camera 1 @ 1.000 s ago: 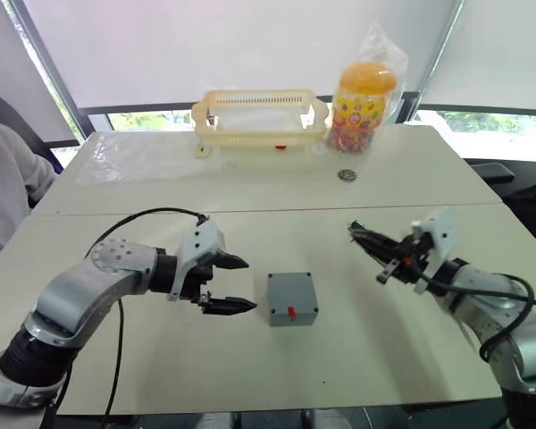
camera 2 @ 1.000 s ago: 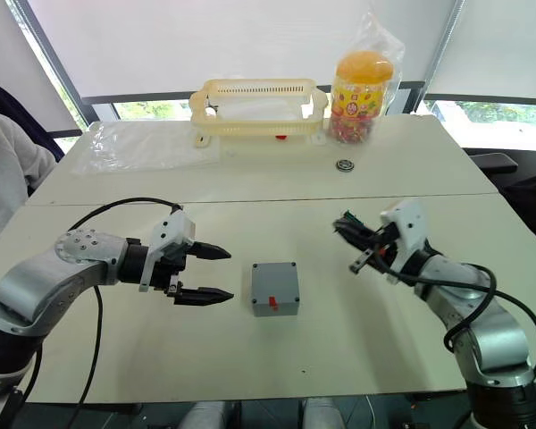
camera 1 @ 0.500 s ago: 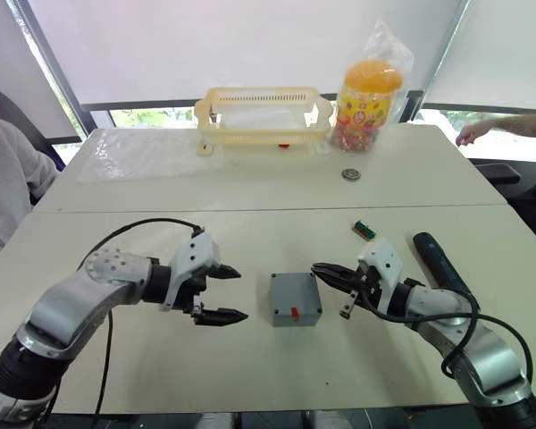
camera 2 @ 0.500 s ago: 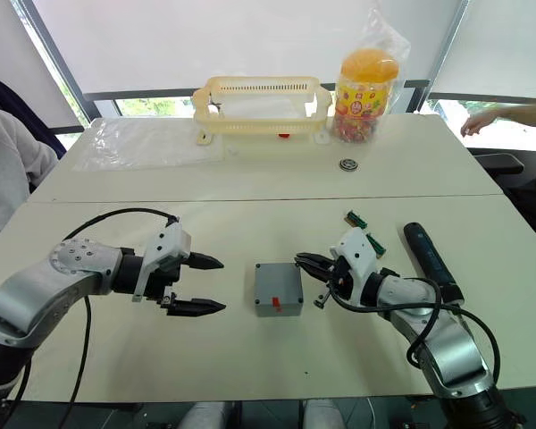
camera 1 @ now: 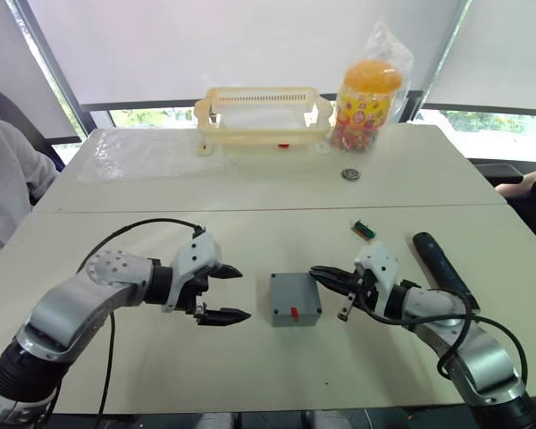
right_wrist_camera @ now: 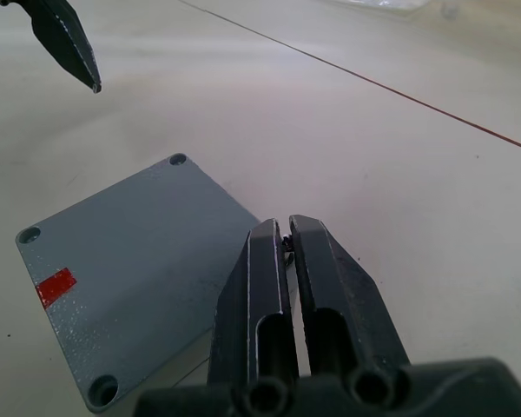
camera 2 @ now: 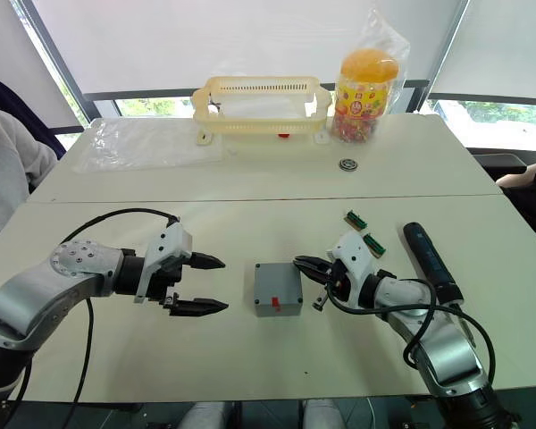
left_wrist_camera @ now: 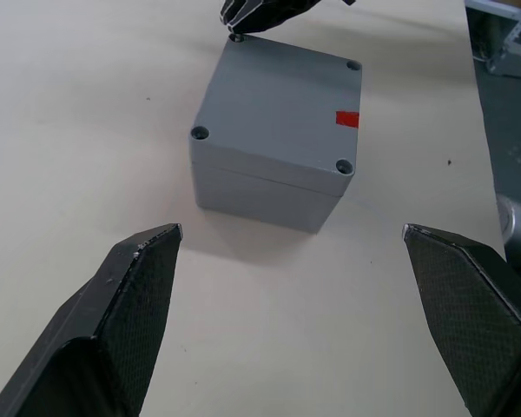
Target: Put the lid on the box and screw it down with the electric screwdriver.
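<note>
The right tool [camera 2: 311, 268] has swung in from well out to the side over the past second and now hangs at the box's [camera 2: 277, 289] far right corner, its black fingers pressed together on what looks like a tiny screw, too small to tell for sure. The left tool [camera 2: 213, 284] has held its place just left of the box, fingers spread wide and empty. The lid [left_wrist_camera: 288, 106] already sits flush on the box, so I judge the closing step done and the fastening step starting, with a screw apparently being brought to a corner hole. The screwdriver [camera 2: 429, 260], a dark smooth cylinder, lies on the counter [camera 2: 250, 223] to the right, near two small green circuit boards [camera 2: 364, 229], and nothing grips it. The box is matte grey plastic, square, with a recessed round hole at each corner and a small red mark on top. Far back stand a pale slotted basket [camera 2: 259, 107] and a jar of sweets [camera 2: 361, 85].
</note>
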`<action>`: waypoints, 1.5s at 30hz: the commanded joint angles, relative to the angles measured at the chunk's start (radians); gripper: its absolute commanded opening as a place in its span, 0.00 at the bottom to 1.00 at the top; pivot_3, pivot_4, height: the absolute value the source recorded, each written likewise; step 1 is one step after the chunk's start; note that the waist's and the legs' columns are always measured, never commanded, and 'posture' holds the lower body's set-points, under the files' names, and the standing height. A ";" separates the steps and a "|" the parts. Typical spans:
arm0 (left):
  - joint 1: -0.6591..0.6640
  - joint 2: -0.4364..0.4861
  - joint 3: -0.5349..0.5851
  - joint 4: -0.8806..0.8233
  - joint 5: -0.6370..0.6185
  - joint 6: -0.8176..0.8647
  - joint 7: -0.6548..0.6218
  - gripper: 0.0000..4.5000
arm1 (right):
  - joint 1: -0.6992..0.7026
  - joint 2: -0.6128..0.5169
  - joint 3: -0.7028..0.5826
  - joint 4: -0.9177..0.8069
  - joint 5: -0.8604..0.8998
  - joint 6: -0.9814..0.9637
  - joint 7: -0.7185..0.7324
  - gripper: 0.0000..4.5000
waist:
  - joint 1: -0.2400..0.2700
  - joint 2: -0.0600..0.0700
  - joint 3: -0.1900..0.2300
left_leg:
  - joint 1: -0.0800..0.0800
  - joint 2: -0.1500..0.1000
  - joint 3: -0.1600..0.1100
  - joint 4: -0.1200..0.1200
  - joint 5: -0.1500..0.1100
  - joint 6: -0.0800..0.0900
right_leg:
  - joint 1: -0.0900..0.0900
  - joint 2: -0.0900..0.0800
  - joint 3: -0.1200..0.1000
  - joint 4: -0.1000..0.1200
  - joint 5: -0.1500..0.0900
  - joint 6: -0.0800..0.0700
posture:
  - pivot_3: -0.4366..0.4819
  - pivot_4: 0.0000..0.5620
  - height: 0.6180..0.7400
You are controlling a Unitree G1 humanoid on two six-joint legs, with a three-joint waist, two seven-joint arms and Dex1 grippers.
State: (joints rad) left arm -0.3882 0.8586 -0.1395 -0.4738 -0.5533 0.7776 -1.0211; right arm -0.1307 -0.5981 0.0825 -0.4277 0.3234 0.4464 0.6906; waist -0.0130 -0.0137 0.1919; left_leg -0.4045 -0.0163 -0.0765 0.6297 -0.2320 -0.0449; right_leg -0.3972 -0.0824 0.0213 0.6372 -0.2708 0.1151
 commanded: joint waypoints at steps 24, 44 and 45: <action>-0.236 -0.047 0.015 0.076 -0.062 -0.034 -0.115 0.94 | -0.233 -0.625 -0.368 0.261 0.293 0.554 0.211 1.00 | 0.014 0.002 0.000 | -0.003 -0.002 0.002 0.002 -0.001 0.001 | 0.001 -0.002 -0.001 -0.005 0.000 -0.002 | 0.48 0.27 1.00; -0.086 -0.139 -0.008 -0.119 -0.136 0.048 0.056 0.94 | -0.475 -0.845 0.162 0.633 0.087 0.798 0.534 1.00 | -0.001 0.007 0.000 | -0.004 0.003 0.010 0.002 -0.002 0.004 | -0.006 0.001 0.004 -0.003 0.001 0.001 | 0.48 0.27 1.00; -0.084 -0.138 -0.005 -0.123 -0.139 0.051 0.061 0.94 | -0.478 -0.839 0.166 0.642 0.082 0.800 0.537 1.00 | -0.001 0.007 0.000 | -0.004 0.003 0.010 0.002 -0.002 0.004 | -0.006 0.001 0.004 -0.003 0.001 0.001 | 0.48 0.27 1.00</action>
State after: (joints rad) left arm -0.4744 0.7216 -0.1717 -0.5629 -0.6694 0.8253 -0.9715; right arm -0.5851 -1.4289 0.2580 0.2008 0.4236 1.2397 1.2184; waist -0.0141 -0.0062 0.1919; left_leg -0.4082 -0.0130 -0.0662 0.6319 -0.2342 -0.0411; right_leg -0.4028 -0.0814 0.0256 0.6343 -0.2693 0.1160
